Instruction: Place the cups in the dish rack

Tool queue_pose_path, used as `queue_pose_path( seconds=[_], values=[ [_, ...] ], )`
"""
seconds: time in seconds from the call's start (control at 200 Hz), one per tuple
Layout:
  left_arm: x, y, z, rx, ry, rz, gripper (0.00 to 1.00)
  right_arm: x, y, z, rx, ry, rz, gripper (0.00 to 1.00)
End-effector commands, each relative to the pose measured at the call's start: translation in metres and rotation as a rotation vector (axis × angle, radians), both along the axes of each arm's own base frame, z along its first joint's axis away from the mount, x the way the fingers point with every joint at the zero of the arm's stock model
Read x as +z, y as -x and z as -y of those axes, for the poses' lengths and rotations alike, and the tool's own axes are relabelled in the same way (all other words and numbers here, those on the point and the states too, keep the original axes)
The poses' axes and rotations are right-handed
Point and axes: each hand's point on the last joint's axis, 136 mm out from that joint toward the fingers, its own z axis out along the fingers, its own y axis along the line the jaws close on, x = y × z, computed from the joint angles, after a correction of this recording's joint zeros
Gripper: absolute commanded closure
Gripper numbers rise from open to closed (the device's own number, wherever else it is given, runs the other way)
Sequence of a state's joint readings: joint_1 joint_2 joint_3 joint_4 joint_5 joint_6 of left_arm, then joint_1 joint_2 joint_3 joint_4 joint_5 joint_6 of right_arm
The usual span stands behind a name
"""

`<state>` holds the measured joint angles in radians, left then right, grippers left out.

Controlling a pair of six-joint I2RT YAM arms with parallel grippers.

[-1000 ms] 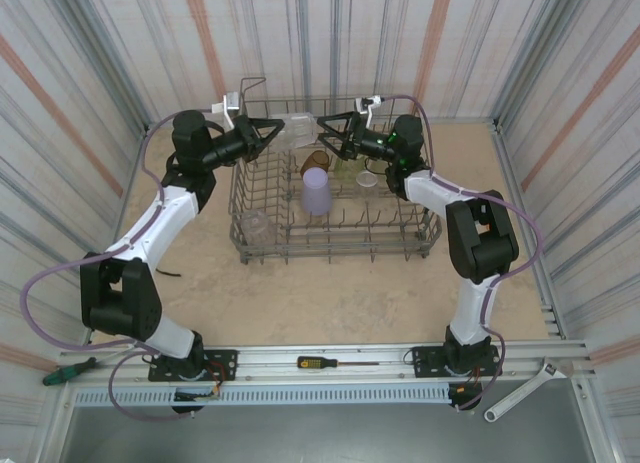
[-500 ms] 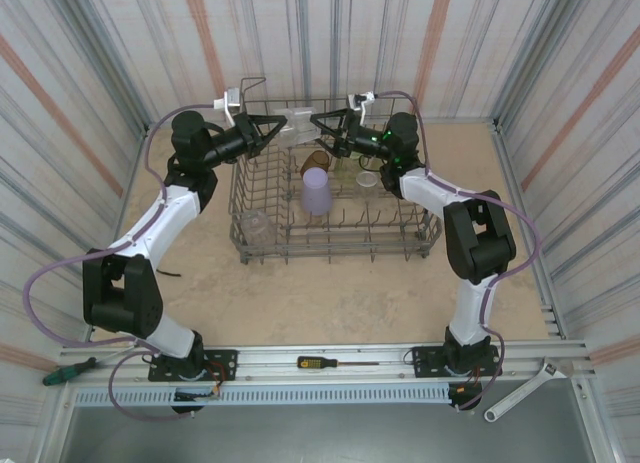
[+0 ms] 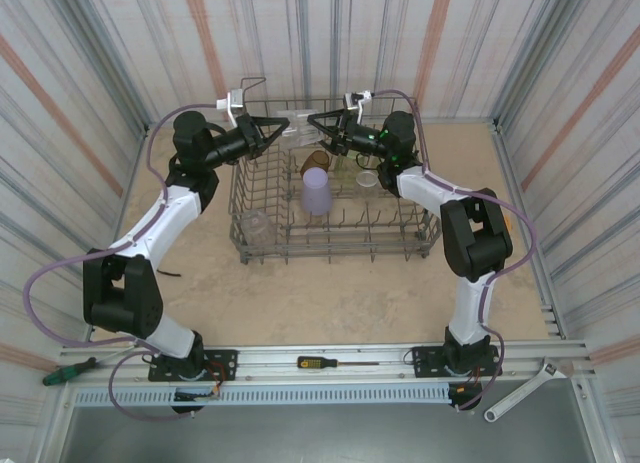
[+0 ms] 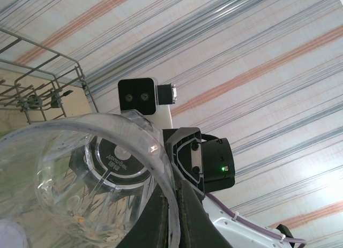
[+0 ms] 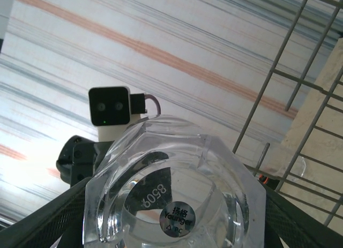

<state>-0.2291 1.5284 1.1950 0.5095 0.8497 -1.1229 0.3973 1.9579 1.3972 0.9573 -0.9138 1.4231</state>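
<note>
A tan table (image 3: 300,293) is enclosed on the far, left and right sides by striped walls (image 3: 330,43). The grey wire dish rack (image 3: 415,238) sits toward the back of the table, with its far side close to the back wall. A broad stretch of bare table lies open between the rack's near side and the arm bases. Narrower bare strips run along the rack's left and right sides.

Above the far part of the rack, the two arms meet from either side. The left gripper (image 3: 286,130) is clamped on the rim of a held clear cup (image 3: 298,123), which lies on its side in the air. Its mouth faces the left arm and its base faces the right arm. The right gripper (image 3: 313,121) has one finger on each side of the cup's base. Whether those fingers press on it cannot be told.

Inside the rack, a lavender cup (image 3: 317,191) stands among the tines near the middle. An amber cup (image 3: 316,162) sits just behind it. A second clear cup (image 3: 255,226) rests in the near left corner. A pale yellowish cup (image 3: 347,169) and another pale cup (image 3: 367,180) sit toward the far right, partly hidden by the right arm.

On the metal rail (image 3: 380,355) at the near edge lies a yellow-handled screwdriver (image 3: 318,362). A green-handled screwdriver (image 3: 65,371) lies at the near left and a wrench (image 3: 520,391) at the near right
</note>
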Motion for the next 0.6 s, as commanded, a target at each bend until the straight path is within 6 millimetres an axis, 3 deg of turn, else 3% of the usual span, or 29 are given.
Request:
queue_pose_path(
  seconds=[0.0,0.075,0.125,0.22,0.281,0.581,0.596],
  values=[
    [-0.002,0.004,0.005,-0.033,-0.016,0.026,1.0,0.014,0.006,-0.006,0.028,-0.018,0.049,0.33],
    [-0.002,0.005,0.006,-0.043,-0.015,0.031,1.0,0.016,0.007,-0.005,0.028,-0.019,0.054,0.39],
    [-0.002,0.005,0.005,-0.04,-0.018,0.032,0.93,0.016,0.007,-0.005,0.029,-0.019,0.056,0.43],
    [-0.001,0.007,0.004,-0.035,-0.033,0.044,0.9,0.016,0.008,-0.005,0.026,-0.015,0.06,0.5],
    [-0.001,0.009,0.003,-0.031,-0.046,0.046,0.83,0.014,0.007,-0.005,0.022,-0.009,0.058,0.51],
    [0.001,0.018,-0.006,0.009,-0.098,0.07,0.17,0.013,0.002,-0.002,-0.006,0.008,0.055,0.52],
    [0.001,0.019,-0.006,0.012,-0.101,0.072,0.1,0.014,0.002,-0.001,-0.008,0.009,0.055,0.52]
  ],
)
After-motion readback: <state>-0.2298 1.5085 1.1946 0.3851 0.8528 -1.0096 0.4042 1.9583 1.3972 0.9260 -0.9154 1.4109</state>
